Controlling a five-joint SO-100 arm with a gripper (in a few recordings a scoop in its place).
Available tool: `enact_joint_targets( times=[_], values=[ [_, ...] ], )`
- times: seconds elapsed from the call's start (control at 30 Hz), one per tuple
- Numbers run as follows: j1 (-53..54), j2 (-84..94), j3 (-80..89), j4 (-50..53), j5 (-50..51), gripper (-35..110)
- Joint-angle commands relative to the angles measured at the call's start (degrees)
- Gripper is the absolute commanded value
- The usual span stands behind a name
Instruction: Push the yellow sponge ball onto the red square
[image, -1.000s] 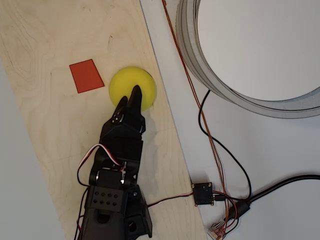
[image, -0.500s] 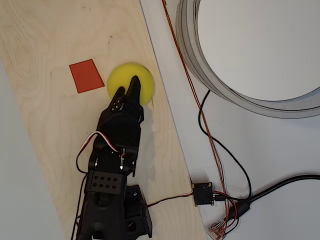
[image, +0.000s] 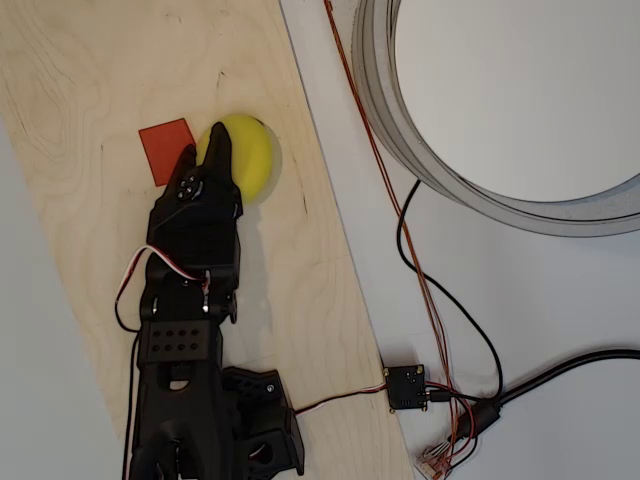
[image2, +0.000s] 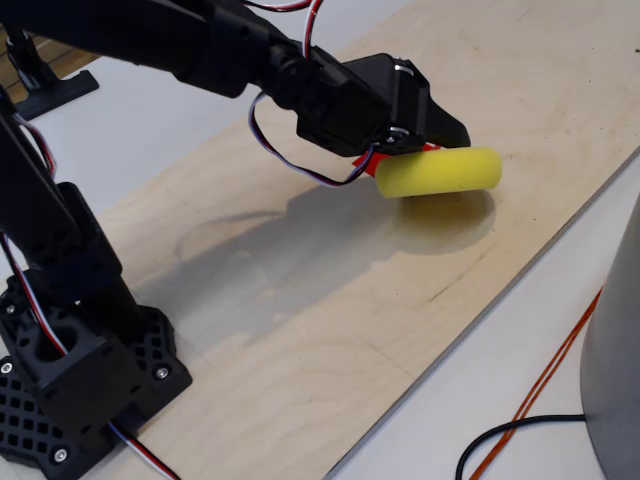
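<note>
In the overhead view the yellow sponge ball (image: 250, 155) lies on the wooden board (image: 90, 60), its left rim right at the right edge of the red square (image: 163, 150). My black gripper (image: 214, 142) is partly open, and its tips lie over the ball's left part and the square's right corner. From the fixed view the ball (image2: 440, 172) looks like a flat yellow puck. There the gripper (image2: 452, 130) presses against its far left side, and a sliver of the red square (image2: 366, 160) shows under the fingers.
A large grey ring (image: 400, 130) fills the upper right of the white table. Orange and black cables (image: 410, 250) run to a small black circuit board (image: 405, 387) beside the wooden board's right edge. The arm's base (image2: 70, 370) stands at the near left.
The arm has swung left and up the board, pushing the ball from the board's right side up against the red square. The gripper has stayed partly open.
</note>
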Motion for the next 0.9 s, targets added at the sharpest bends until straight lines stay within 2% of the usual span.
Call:
enact_joint_targets(
  times=[0.0, 0.3, 0.57, 0.87],
  values=[
    [-1.4, 2.6, -0.3, 0.3, 2.0, 18],
    [-3.1, 3.2, -2.4, 0.4, 2.9, 18],
    [4.5, 6.0, -9.9, 9.9, -12.0, 18],
    [12.6, 8.9, -6.2, 10.8, -22.1, 18]
  ],
)
